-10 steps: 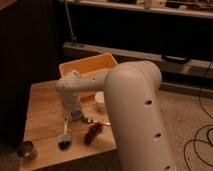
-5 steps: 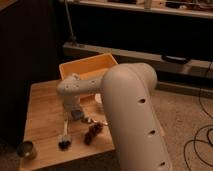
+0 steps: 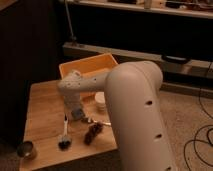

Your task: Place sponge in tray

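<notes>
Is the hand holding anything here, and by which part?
Cannot be told: the hand hangs low over the wooden table, just beside the orange tray.

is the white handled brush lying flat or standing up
Lying flat: the white-handled, dark-bristled brush lies on the wooden table, bristles toward the near edge. The gripper is low beside its handle end.

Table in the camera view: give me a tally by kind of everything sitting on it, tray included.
Orange tray: 1
Brush: 1
White cup: 1
Dark can: 1
Brown clump: 1
Light-handled utensil: 1
Total: 6
The gripper is low over the table, between the brush and the white cup. I cannot make out a sponge lying loose.
</notes>
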Tool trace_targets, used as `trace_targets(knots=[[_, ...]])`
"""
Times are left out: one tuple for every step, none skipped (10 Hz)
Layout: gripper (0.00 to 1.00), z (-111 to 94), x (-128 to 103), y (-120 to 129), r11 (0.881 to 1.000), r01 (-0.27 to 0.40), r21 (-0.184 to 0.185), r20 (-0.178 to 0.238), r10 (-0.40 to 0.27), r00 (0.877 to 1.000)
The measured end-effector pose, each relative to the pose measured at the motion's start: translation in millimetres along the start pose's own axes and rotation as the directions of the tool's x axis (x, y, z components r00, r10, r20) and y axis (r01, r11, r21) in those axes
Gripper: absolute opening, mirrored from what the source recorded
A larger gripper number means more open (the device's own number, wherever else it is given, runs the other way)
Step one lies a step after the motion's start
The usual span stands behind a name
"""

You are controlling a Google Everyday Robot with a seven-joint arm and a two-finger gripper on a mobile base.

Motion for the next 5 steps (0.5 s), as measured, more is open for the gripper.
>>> trace_targets(knots=[[0.65, -13.4, -0.5, -1.6, 1.0, -0.005, 0.001, 0.011, 0.005, 1.0], [0.65, -25.8, -2.2, -1.3, 1.0, -0.007, 0.003, 0.019, 0.007, 1.0], [0.65, -27.5, -2.7, 0.1, 1.0, -0.005, 0.003, 0.017, 0.005, 1.0], [0.65, -26.7, -2.4, 1.9, 1.0, -0.001, 0.003, 0.012, 0.001, 1.0], [0.65, -19.9, -1.9, 5.4, 1.0, 0.003, -0.005, 0.009, -0.003, 1.0]])
